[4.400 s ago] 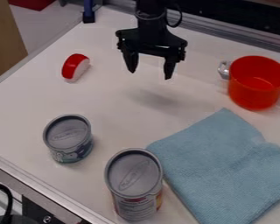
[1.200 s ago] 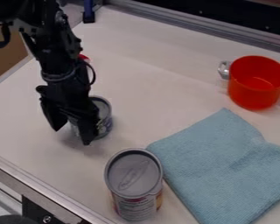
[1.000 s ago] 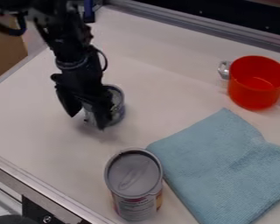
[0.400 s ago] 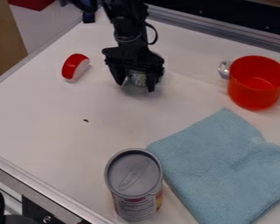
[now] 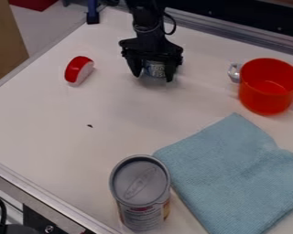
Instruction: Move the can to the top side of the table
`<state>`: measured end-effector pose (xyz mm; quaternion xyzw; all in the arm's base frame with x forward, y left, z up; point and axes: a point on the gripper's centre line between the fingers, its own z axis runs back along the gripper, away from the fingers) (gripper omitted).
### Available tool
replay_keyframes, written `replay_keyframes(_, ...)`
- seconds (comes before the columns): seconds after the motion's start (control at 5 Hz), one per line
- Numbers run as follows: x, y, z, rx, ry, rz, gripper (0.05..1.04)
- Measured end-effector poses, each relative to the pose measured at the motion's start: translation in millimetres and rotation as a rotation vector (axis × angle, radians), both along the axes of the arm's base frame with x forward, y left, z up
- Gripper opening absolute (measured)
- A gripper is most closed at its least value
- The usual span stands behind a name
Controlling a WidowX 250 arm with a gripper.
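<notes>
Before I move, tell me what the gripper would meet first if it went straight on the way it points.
Probably the table: the gripper points down at it, the small can between its fingers. How much gap there is, if any, I can't tell.

From my station I see a tall can (image 5: 139, 185), upright, with a grey lid, just beside a light blue cloth (image 5: 235, 171) laid flat, its near edge running out of my view. Beyond the cloth, at the right, I have an orange-red pot (image 5: 265, 93) standing upright with silver handles. Over on the left I see a red-and-white object (image 5: 79, 71), and nearer me a small dark speck (image 5: 89, 125)
</notes>
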<state>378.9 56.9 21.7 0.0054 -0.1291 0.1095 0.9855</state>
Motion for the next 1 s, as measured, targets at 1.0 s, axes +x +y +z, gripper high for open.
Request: replay_keyframes(1.0, -57, -11, 32.5, -0.022, 0.013, -0.013, 0.997)
